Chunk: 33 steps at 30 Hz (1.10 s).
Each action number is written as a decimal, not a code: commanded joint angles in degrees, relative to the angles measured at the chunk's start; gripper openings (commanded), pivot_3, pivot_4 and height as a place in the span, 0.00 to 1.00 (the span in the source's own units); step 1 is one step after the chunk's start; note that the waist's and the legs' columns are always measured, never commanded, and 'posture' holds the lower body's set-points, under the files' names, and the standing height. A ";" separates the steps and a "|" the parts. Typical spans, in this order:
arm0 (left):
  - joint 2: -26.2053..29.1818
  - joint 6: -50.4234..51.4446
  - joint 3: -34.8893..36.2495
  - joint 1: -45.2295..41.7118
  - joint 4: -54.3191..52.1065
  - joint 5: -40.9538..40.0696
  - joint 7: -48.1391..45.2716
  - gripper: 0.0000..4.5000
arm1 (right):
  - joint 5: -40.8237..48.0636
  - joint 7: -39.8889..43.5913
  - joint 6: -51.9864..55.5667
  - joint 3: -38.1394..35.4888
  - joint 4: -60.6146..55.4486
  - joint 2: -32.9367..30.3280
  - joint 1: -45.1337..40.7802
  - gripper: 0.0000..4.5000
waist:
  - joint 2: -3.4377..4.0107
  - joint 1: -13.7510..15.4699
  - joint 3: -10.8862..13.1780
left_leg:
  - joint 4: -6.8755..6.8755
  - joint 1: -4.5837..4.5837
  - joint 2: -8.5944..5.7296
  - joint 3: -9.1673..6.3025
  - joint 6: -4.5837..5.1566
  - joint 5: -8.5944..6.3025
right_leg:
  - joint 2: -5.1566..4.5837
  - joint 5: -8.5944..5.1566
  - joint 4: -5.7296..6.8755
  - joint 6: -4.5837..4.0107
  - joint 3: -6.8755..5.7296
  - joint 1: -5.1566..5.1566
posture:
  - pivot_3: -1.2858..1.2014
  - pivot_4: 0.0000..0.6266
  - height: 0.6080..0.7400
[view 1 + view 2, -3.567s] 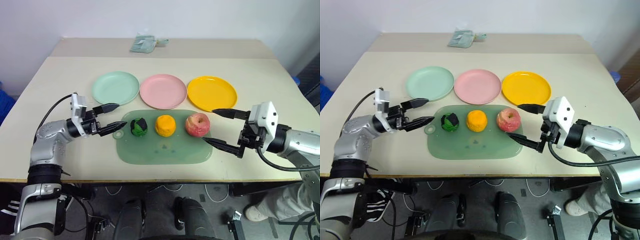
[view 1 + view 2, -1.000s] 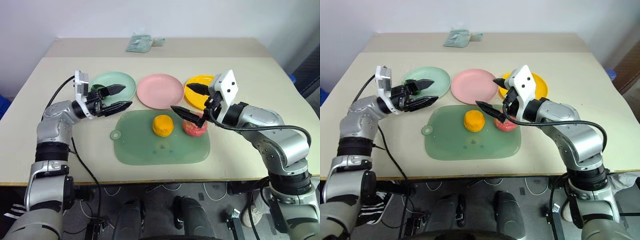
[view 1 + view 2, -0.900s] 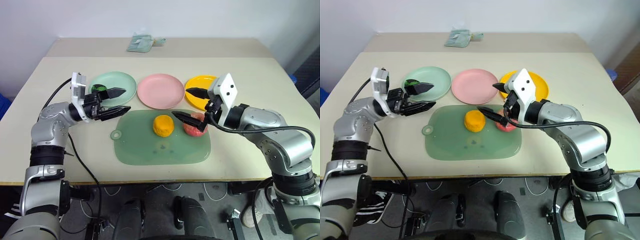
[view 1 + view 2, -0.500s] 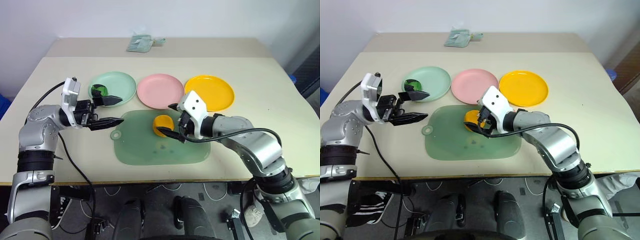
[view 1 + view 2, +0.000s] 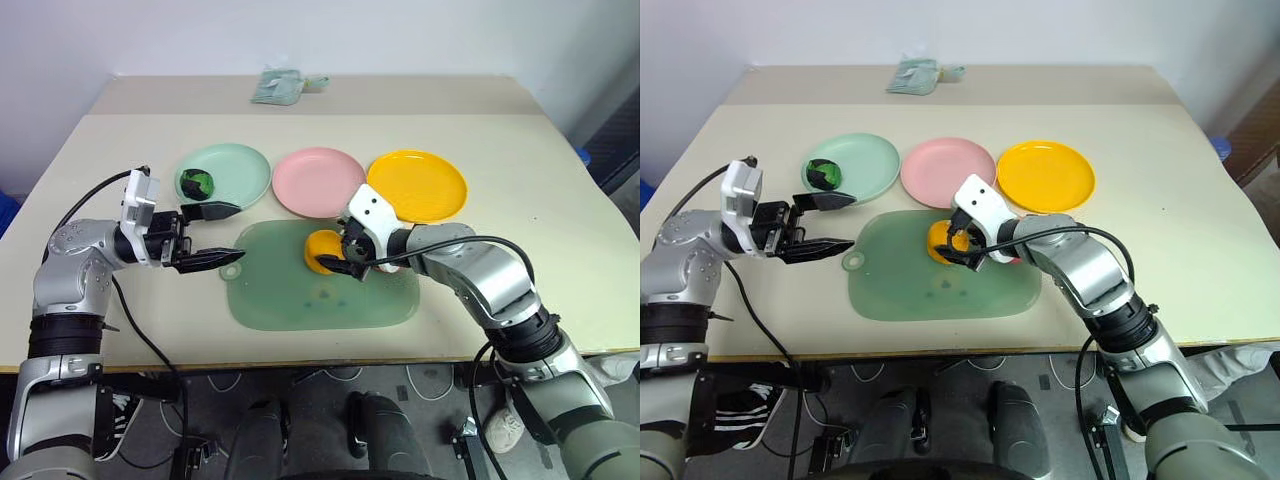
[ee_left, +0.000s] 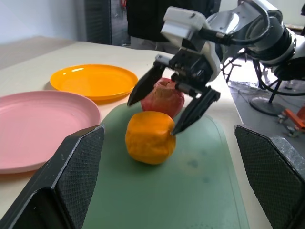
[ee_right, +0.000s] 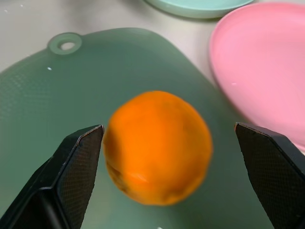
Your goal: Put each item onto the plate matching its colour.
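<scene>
Beige table (image 5: 520, 150) holds a green mat (image 5: 290, 300). On it, the orange fruit (image 5: 323, 250) sits between the right gripper's (image 6: 174, 106) spread jaws. Close squarely around its middle, then carry toward one o'clock, to the yellow-orange plate (image 5: 417, 185). The left gripper (image 5: 206, 237) hangs spread.

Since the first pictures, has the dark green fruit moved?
Yes. The dark green fruit left the green mat and now lies on the mint green plate.
</scene>
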 commanded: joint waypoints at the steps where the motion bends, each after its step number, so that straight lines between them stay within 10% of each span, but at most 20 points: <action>1: 0.98 0.25 0.84 0.70 -2.63 -0.97 0.77 0.99 | 0.83 1.44 1.66 -0.70 0.07 0.93 -0.90 1.00 | 0.01 0.02 0.01 | -0.01 0.00 0.00 0.00 0.00 0.00 | 0.00 0.00 0.00 0.00 0.00 0.00 | 0.52 0.24 1.00; 8: 0.67 0.14 0.40 0.76 -2.96 -0.95 1.66 0.99 | -0.22 2.21 2.33 0.41 0.88 2.28 -0.97 1.00 | 0.01 0.00 0.01 | -0.01 0.00 0.00 0.00 0.00 0.00 | 0.00 0.01 0.00 0.01 0.00 0.00 | 0.52 0.24 1.00; 12: 0.39 0.16 0.39 0.40 -2.68 -1.07 2.21 1.00 | 2.02 1.52 2.47 -4.96 -0.01 3.92 -1.99 0.67 | 0.01 0.01 0.01 | -0.01 0.00 0.00 0.00 0.00 0.00 | 0.00 0.01 0.00 0.02 0.00 -0.01 | 0.52 0.24 1.00; 21: -4.74 -6.95 2.25 -5.18 2.98 2.77 15.41 1.00 | -1.21 -11.03 -8.29 -24.75 17.25 3.21 -11.20 0.67 | 0.02 0.39 0.01 | 0.00 -0.01 -0.03 0.01 0.00 0.00 | -0.02 0.08 -0.03 0.13 0.00 0.02 | 0.52 0.24 1.00; 33: -10.93 -9.66 0.28 -6.09 3.71 5.33 24.57 1.00 | -9.31 -13.05 -25.41 -24.07 38.90 2.21 -11.72 0.67 | 0.11 -0.95 0.07 | -0.20 0.01 0.03 0.08 0.02 -0.01 | 0.07 0.11 0.04 0.19 0.03 -0.11 | 0.52 0.24 1.00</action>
